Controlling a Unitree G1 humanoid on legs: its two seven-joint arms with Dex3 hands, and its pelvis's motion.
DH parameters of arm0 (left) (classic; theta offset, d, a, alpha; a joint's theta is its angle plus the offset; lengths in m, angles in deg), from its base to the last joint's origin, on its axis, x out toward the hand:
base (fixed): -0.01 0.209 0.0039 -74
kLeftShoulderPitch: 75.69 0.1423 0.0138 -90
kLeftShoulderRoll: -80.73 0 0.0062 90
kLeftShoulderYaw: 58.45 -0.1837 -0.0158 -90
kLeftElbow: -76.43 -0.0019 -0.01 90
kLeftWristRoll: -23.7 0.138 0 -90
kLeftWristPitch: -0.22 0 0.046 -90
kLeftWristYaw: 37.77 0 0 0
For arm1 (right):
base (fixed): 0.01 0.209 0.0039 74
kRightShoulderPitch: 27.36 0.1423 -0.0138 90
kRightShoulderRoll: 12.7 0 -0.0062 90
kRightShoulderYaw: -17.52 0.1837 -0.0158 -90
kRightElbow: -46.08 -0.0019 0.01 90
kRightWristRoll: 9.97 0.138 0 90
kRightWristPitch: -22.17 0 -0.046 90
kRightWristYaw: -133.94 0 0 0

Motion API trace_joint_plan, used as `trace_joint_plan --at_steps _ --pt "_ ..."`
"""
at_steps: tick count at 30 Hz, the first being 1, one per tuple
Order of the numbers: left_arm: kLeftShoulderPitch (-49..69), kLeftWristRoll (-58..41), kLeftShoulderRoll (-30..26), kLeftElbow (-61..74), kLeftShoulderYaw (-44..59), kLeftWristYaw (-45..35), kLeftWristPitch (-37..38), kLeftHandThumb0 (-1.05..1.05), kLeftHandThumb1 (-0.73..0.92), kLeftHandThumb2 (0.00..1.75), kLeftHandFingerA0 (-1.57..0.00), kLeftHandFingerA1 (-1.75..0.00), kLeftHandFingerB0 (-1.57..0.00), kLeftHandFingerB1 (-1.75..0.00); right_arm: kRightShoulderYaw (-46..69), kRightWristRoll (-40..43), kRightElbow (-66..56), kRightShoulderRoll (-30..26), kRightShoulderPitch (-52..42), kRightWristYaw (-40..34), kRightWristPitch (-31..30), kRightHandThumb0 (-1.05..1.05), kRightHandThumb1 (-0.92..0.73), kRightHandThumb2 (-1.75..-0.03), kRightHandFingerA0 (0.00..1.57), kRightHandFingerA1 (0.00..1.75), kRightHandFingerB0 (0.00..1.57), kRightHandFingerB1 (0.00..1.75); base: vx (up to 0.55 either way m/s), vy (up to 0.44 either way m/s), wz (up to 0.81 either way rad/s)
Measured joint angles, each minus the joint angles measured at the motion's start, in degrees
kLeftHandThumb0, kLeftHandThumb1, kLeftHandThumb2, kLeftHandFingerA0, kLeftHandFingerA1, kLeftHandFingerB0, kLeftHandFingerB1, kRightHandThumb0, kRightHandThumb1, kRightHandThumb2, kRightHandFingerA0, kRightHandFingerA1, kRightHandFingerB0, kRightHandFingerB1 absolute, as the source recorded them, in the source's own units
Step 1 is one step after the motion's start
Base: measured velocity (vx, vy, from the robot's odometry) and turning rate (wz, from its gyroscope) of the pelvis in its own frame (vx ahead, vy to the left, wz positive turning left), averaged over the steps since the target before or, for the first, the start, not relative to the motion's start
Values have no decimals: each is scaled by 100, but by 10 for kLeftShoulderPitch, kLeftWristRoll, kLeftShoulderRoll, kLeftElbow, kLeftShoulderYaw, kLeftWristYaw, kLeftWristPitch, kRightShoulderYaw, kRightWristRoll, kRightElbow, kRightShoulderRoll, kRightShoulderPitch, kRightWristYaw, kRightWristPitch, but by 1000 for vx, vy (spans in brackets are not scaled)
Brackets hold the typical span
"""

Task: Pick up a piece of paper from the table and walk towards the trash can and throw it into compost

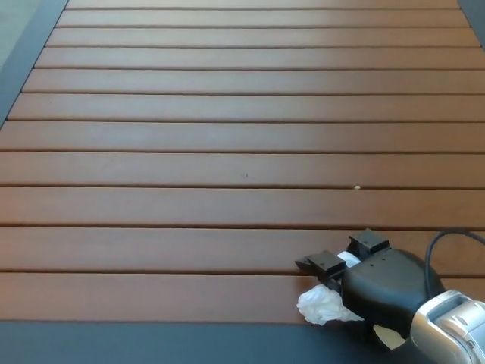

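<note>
R hand (364,277) sits at the near edge of the slatted wood table (227,136), fingers curled round the crumpled white paper (322,305) (partly hidden under the hand). Paper's touching the table's near edge. A tiny pale crumb (357,187) lies farther back.

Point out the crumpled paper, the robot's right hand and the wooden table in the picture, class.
crumpled paper (320,305), head view, on its white exposed part left of the hand.
right hand (379,282), head view, on the black back of the hand.
wooden table (227,136), head view, on a bare brown slat.
</note>
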Motion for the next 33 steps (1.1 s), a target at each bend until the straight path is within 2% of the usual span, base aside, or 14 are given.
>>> trace_joint_plan --at_steps 1,5,6,10,11,13,14,17,18,23,28,29,30,33 --pt "-1 -1 0 -2 0 -1 5 2 51 111 -96 -99 -87 -90 2 -4 1 0 -5 -10 5 -30 -81 -76 94 175 77 140 0 0 0" --pt "-2 -2 0 -4 0 -2 15 2 51 111 -96 -99 -87 -90 8 -15 7 2 -18 -38 14 -30 -81 -76 94 175 77 140 0 0 0" --pt "-2 -2 0 -5 0 -2 15 4 62 92 -96 -107 -93 -88 11 -19 10 4 -24 -55 17 -33 -82 -78 95 173 81 100 0 0 0" --pt "-3 -3 0 -10 4 -2 16 4 62 92 -96 -107 -93 -88 22 -28 19 7 -41 -97 23 -33 -82 -78 95 173 81 100 0 0 0" --pt "-3 -4 0 -11 5 -2 16 1 52 108 -92 -98 -86 -89 24 -31 21 8 -46 -107 24 -34 -85 -78 95 175 76 124 0 0 0" --pt "-3 -5 0 -13 5 -2 16 1 52 108 -92 -98 -86 -89 28 -36 25 9 -54 -126 26 -34 -85 -78 95 175 76 124 0 0 0" --pt "-3 -4 0 -14 5 -2 16 -5 64 85 -88 -102 -86 -81 30 -37 27 9 -58 -135 27 -27 -73 -93 91 175 72 149 0 0 0" --pt "-2 -3 0 -16 1 -2 16 -5 64 85 -88 -102 -86 -81 42 -39 37 13 -74 -169 36 -27 -73 -93 91 175 72 149 0 0 0" --pt "-2 -2 -1 -16 0 -2 16 -4 63 84 -90 -101 -87 -82 45 -38 39 14 -77 -176 39 -18 -62 -111 79 175 65 166 0 0 0" --pt "-1 0 -1 -16 -8 1 16 -6 64 83 -90 -97 -85 -80 64 -28 46 27 -95 -211 62 -18 -67 -111 76 175 59 175 0 0 0" --pt "2 7 -5 -12 -22 7 16 -6 64 83 -90 -97 -85 -80 109 20 26 80 -132 -260 115 -18 -67 -111 76 175 59 175 0 0 0" --pt "3 9 -6 -10 -23 8 16 -4 62 80 -91 -98 -87 -79 116 29 21 88 -137 -265 122 -26 -64 -108 82 175 74 160 0 0 0" --pt "4 10 -7 -10 -25 9 16 -5 60 81 -91 -92 -85 -78 123 37 17 97 -141 -270 130 -28 -57 -124 94 175 67 170 0 0 0" --pt "6 12 -7 -9 -27 10 16 -5 61 84 -89 -94 -85 -79 129 64 -2 126 -153 -272 139 -23 -55 -130 96 175 68 169 0 0 0"
